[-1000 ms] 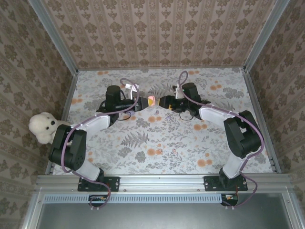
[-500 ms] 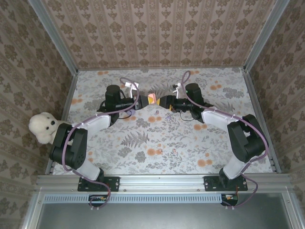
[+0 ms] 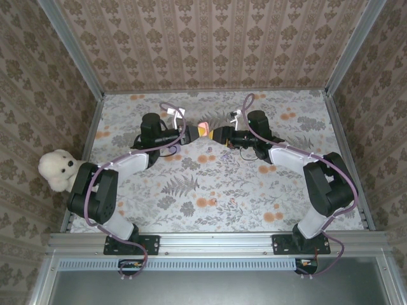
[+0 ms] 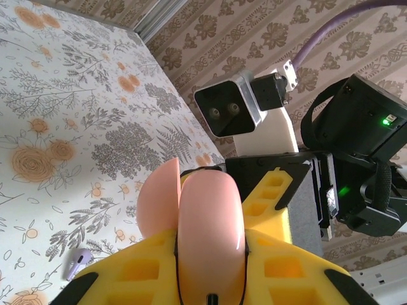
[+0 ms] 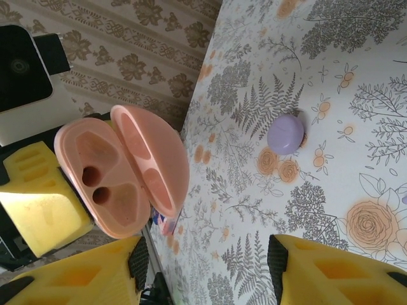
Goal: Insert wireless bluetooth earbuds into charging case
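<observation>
As left claw [image 3: 191, 135] grips case [image 5: 121, 171], its wells [image 5: 95, 185] lie empty

left gripper [image 3: 193, 133] clamped; right gripper [image 3: 219, 135] parted

The charging case [image 5: 121, 181] is pale peach-pink and the earbud [image 5: 285, 133] is lilac. The bench [image 3: 210, 184] is whitish, printed with grey ferns and orange blooms. Beige damask wallpaper [image 3: 210, 44] surrounds it, and the plush toy [image 3: 57, 170] is cream.

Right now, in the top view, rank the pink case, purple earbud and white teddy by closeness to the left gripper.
1. Pink case: held in the left gripper.
2. Purple earbud: on the table, just beside.
3. White teddy: far left edge.
</observation>
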You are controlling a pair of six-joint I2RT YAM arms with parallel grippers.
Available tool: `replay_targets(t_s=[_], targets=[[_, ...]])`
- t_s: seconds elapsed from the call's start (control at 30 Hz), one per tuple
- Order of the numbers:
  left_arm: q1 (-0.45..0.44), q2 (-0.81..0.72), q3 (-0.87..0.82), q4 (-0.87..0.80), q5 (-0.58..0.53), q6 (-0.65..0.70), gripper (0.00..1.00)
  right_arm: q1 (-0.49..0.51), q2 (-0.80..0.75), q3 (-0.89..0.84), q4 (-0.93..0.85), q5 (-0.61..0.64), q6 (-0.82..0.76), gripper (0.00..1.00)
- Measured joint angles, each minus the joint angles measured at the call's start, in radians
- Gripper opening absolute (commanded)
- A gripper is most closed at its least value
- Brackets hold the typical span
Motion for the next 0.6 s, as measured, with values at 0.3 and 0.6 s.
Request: replay_targets(t_s=[0.3,0.6], targets=[[-0.011,0.016,0.0,0.013,0.0,-0.001,0.08,0.002,0.001,0.016,-0.003,0.0,0.006,0.53],[-0.013,0.021,0.0,0.013,0.0,-0.001,0.08,0.002,0.014,0.024,-0.006,0.002,0.006,0.46]])
